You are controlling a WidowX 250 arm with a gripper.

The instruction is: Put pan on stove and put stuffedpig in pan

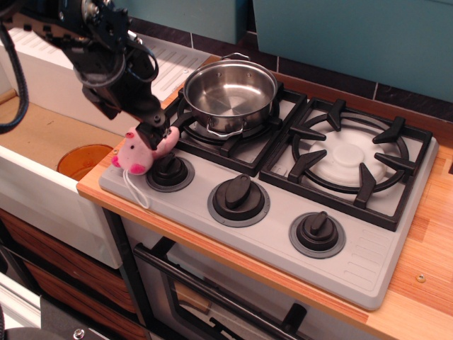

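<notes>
The stuffedpig [139, 151], a fluffy pale-pink plush with a white string, lies on the front left corner of the grey stove [279, 234], beside the left knob. My gripper [153, 134] is down on the pig's back, its dark fingers set about the middle of the body; it looks open, and the pig still rests on the stove. The shiny steel pan [229, 93] stands empty on the left burner's grate, just right of and behind the gripper.
A white sink basin [42, 184] with an orange bowl in it lies left of the counter edge. A white dish rack [49, 49] is behind my arm. The right burner [349, 157] and three black knobs [238, 198] are bare.
</notes>
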